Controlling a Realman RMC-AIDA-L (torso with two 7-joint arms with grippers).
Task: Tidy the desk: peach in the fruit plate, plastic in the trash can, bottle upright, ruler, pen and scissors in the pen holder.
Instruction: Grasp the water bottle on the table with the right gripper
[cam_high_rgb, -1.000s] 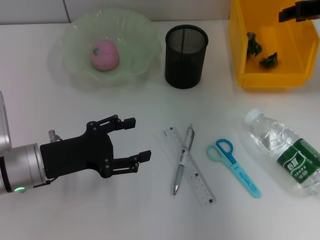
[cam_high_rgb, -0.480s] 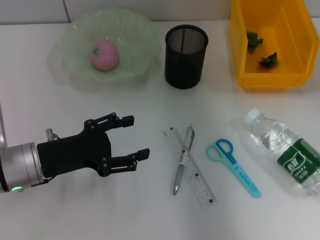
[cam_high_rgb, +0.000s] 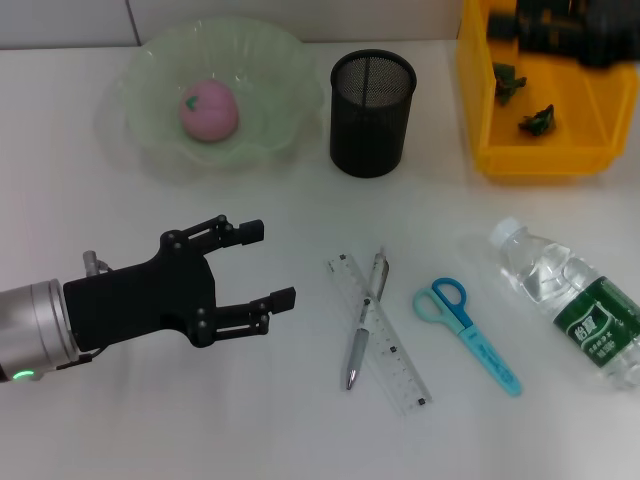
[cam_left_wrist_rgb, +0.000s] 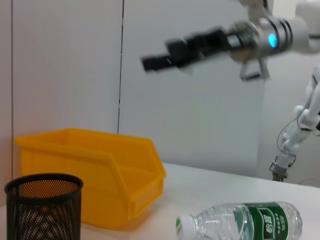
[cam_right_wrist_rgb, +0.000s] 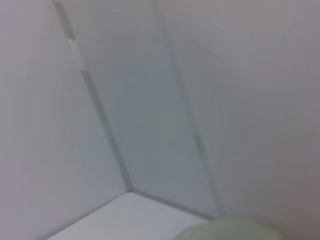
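Note:
The pink peach (cam_high_rgb: 208, 110) lies in the green fruit plate (cam_high_rgb: 140, 150). The black mesh pen holder (cam_high_rgb: 372, 113) stands empty at the back centre. A clear ruler (cam_high_rgb: 400, 365) lies on the desk with a silver pen (cam_high_rgb: 358, 345) crossed over it, and blue scissors (cam_high_rgb: 465, 325) lie to their right. The bottle (cam_high_rgb: 570, 305) lies on its side at the right. Green plastic scraps (cam_high_rgb: 540, 120) lie in the yellow bin (cam_high_rgb: 480, 100). My left gripper (cam_high_rgb: 270, 264) is open and empty, left of the ruler. My right gripper (cam_high_rgb: 560, 28) is blurred above the bin.
The left wrist view shows the bin (cam_left_wrist_rgb: 100, 170), the pen holder (cam_left_wrist_rgb: 42, 205), the lying bottle (cam_left_wrist_rgb: 245, 225) and the right gripper (cam_left_wrist_rgb: 175, 52) high above the bin. The right wrist view shows a wall and a bit of green plate rim (cam_right_wrist_rgb: 225, 232).
The right gripper left the head view and has come back above the bin, further left. The left gripper has drifted slightly left and stays open.

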